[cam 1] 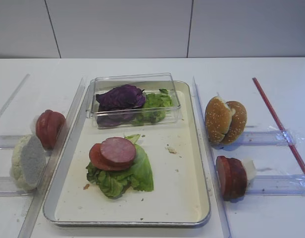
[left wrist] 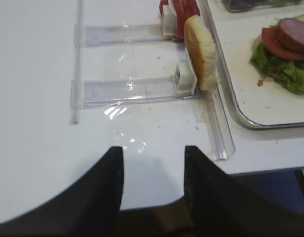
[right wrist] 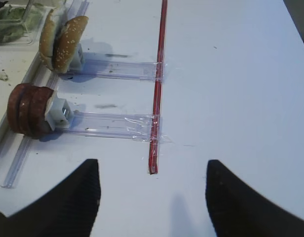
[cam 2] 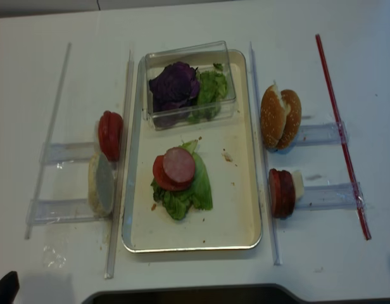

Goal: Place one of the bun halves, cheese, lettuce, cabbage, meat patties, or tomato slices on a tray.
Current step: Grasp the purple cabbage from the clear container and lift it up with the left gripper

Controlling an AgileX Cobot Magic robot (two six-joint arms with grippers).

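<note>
Exterior high view: the tray (cam 1: 192,196) already carries a lettuce (cam 1: 124,177) leaf topped by a tomato slice (cam 1: 96,157) and a meat patty (cam 1: 118,150); I judge the stack part-built and the next ingredient not yet chosen. The cabbage (cam 1: 121,97) sits with more green leaves in a clear plastic box (cam 1: 137,82) at the tray's far end. The bun halves (cam 1: 225,120) stand on edge in a holder just right of the tray, spare patties (cam 1: 231,177) nearer me; the tomato slices (cam 1: 49,128) and a pale rough lump (cam 1: 27,161) stand on the left.

Neither arm shows in the exterior high view. Left wrist view: my left gripper (left wrist: 152,182) hangs over bare table near the front edge, jaws moderately apart, holding nothing. Right wrist view: my right gripper (right wrist: 152,197) is spread wide and empty, near a red strip (right wrist: 157,89). Next, I judge, comes a reach to one holder or the box, then a light pinch.
</note>
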